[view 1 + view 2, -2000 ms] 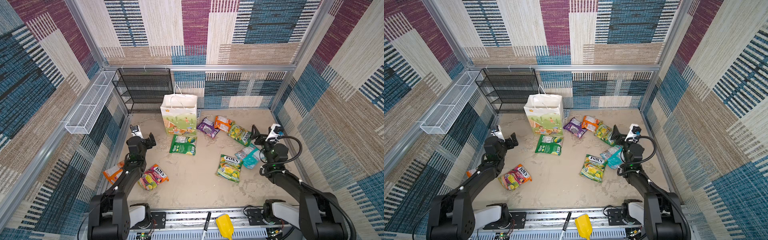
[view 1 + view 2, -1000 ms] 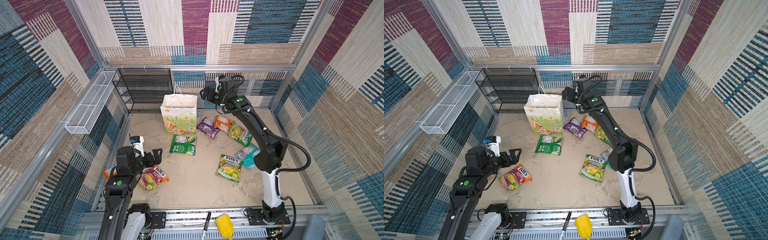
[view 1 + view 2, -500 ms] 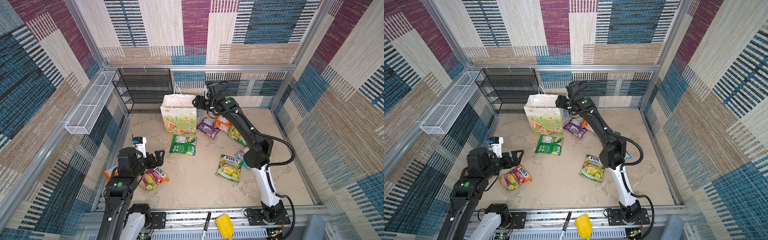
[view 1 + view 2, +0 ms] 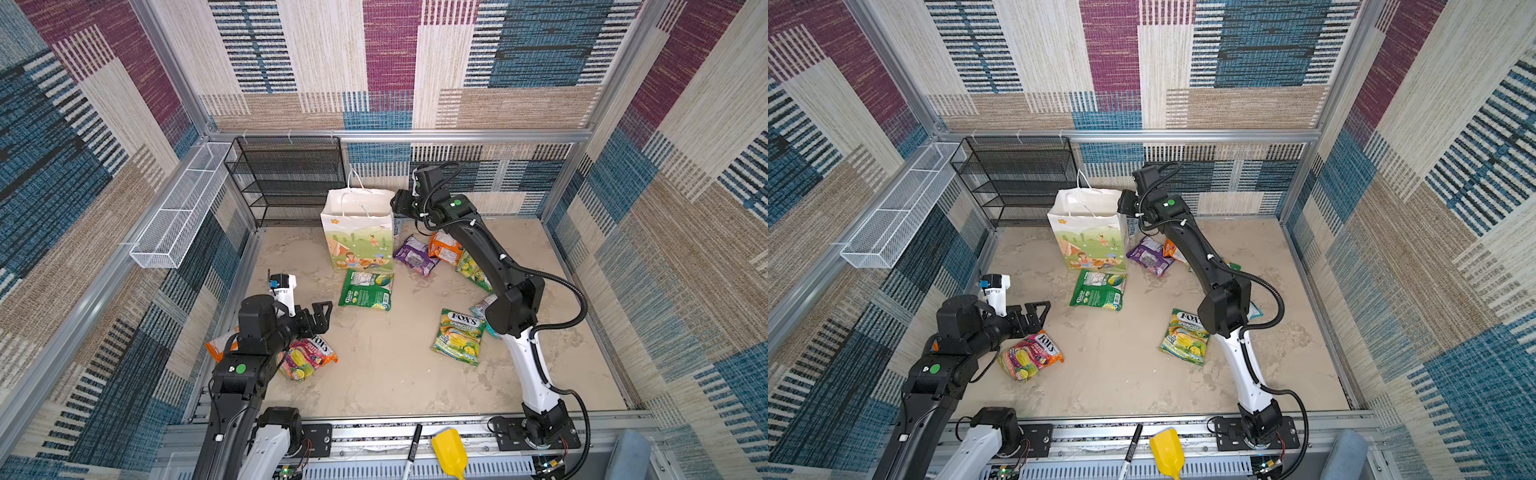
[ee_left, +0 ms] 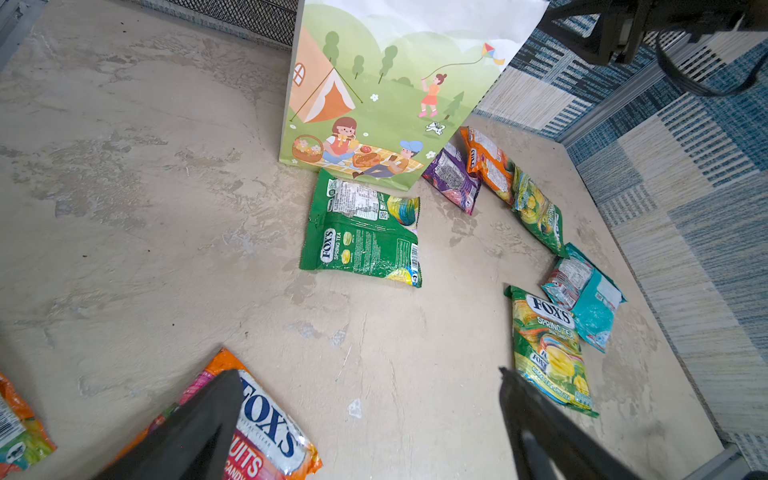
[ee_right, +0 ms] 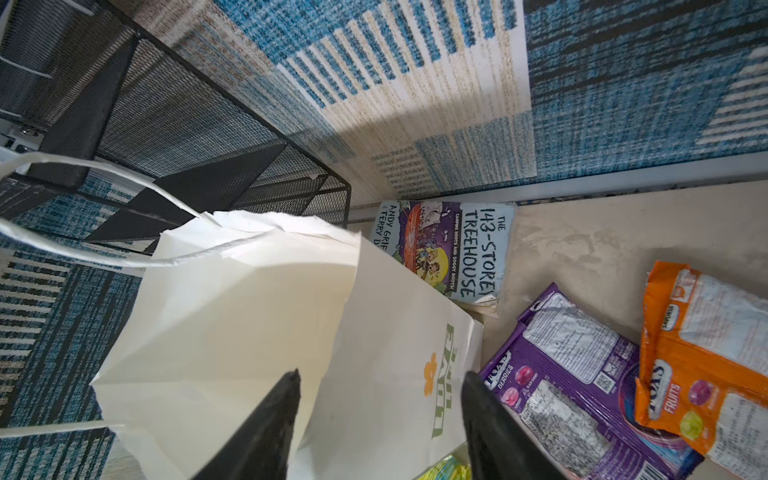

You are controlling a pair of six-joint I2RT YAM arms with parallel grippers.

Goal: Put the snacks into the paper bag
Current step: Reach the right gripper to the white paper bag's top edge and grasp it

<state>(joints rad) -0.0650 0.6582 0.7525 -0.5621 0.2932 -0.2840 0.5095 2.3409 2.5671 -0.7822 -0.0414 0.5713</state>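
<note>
So the right gripper [image 6: 380, 374], jaws apart, straddles the rim of the white paper bag [image 4: 359, 237] at the back of the counter [image 4: 395, 374], probably to hold it open, while the wide-open left gripper [image 4: 322, 311] hovers near a glossy multicolour snack packet [image 4: 307, 355].

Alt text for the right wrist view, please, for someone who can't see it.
The right gripper, jaws apart, straddles the side wall of the white paper bag, seen from above its open mouth. Next to the bag lie a book, a purple snack packet and an orange snack packet.
</note>
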